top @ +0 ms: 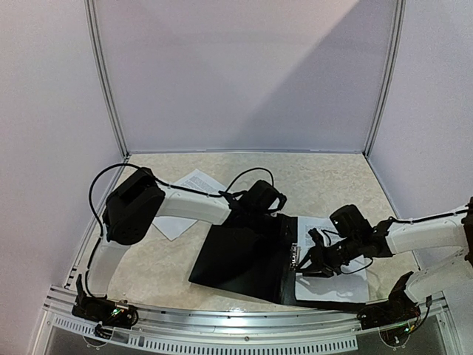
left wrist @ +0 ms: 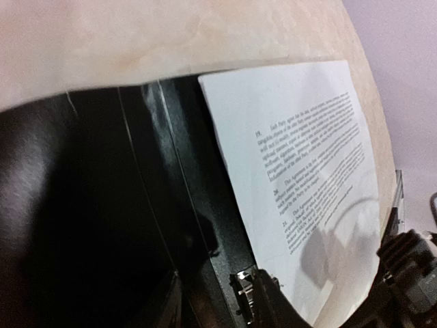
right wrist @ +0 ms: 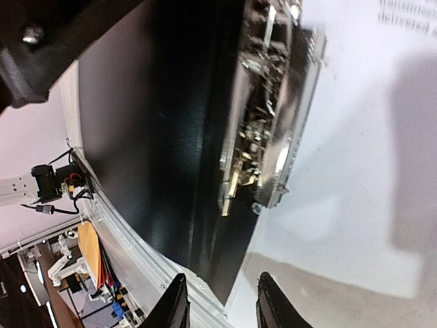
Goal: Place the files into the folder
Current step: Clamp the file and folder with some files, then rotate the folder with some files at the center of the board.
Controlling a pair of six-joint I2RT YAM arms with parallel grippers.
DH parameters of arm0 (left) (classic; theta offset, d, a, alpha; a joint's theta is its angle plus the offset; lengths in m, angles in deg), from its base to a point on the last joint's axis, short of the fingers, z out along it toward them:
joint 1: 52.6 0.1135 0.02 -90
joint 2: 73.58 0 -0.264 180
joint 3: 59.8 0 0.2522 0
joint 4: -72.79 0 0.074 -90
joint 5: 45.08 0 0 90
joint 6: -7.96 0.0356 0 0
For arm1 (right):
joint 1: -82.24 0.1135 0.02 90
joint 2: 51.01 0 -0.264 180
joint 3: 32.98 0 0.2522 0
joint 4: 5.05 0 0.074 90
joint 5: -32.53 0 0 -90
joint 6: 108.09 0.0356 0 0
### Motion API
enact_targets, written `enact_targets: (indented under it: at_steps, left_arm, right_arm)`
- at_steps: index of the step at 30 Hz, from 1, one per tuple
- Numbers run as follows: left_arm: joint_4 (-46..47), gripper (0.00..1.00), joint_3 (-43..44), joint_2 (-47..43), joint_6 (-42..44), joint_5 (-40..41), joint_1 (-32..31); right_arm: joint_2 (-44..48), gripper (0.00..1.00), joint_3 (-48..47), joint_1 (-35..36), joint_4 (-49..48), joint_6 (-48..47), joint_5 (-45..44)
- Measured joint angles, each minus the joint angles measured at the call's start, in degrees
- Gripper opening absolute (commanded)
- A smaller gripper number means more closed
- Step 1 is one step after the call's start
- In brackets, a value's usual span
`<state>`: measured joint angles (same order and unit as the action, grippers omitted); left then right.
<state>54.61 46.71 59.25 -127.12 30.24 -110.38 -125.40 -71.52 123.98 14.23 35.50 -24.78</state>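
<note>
The folder [top: 236, 259] lies open and flat on the surface [top: 318, 177], near the arms' bases, black inner faces up. One printed sheet of the files [top: 332, 259] rests on its right half, just beside the metal clip [right wrist: 266, 116] at the spine. Whether the sheet's edge sits under the clip cannot be told from any view. A second lot of sheets [top: 198, 183] lies outside the folder, on the surface to the far left, partly covered by the left arm [top: 185, 207]. The right hand [right wrist: 218, 304] hovers low over the clip and the sheet's near edge. Its fingers [right wrist: 174, 304] stand apart with nothing between them. The left hand [top: 264, 201] is over the folder's far edge. Its fingers are apart. Neither hand is seen to hold a sheet. Assessment: the task is partly done. One sheet is in place. The sheets at the far left are not yet brought in, the clamping of the paper is unconfirmed, and the cover is not yet shut.
</note>
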Motion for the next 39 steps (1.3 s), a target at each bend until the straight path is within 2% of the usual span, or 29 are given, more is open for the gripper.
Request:
enact_targets:
  at_steps: [5, 9, 13, 17, 23, 29, 35, 36, 37, 39]
  left_arm:
    - [-8.2, 0.49, 4.3, -3.3, 6.0, 6.4, 1.0]
    - [-14.2, 0.6, 3.1, -10.6, 11.3, 11.2, 2.8]
    - [-16.2, 0.62, -10.3, -23.4, 14.0, 14.4, 6.6]
    - [-19.4, 0.62, -23.5, -31.6, 14.2, 17.5, 9.6]
    - [-21.4, 0.63, -36.9, -34.3, 13.0, 17.2, 9.4]
    - [-19.2, 0.65, -43.3, -37.9, 11.6, 14.3, 9.4]
    - [-12.4, 0.67, -49.1, -41.8, 9.6, 8.4, 9.4]
    - [-10.6, 0.91, -50.3, -42.5, 9.1, 7.0, 9.4]
    - [-8.9, 0.98, -51.4, -43.1, 8.5, 5.6, 9.4]
    - [-5.6, 0.99, -53.1, -44.5, 7.6, 2.7, 9.3]
  right_arm:
    - [5.4, 0.43, -5.6, -0.3, 10.1, -2.9, -4.3]
    - [9.2, 0.62, -9.1, -3.0, 18.6, -5.9, -11.1]
    - [13.7, 0.78, -8.4, -8.0, 26.4, -7.7, -19.1]
    - [17.9, 0.87, -6.6, -11.8, 33.1, -9.0, -28.1]
    - [17.8, 0.89, -4.7, -16.3, 37.4, -10.3, -35.9]
    - [14.3, 0.9, -4.4, -20.0, 35.7, -11.6, -37.0]
    - [4.8, 0.9, -5.9, -23.1, 30.3, -13.9, -34.6]
    - [3.0, 0.89, -7.0, -23.5, 29.0, -14.3, -33.7]
    - [1.4, 0.89, -8.1, -23.7, 27.9, -14.8, -33.1]
    - [-3.6, 0.88, -11.6, -23.9, 25.6, -15.9, -31.6]
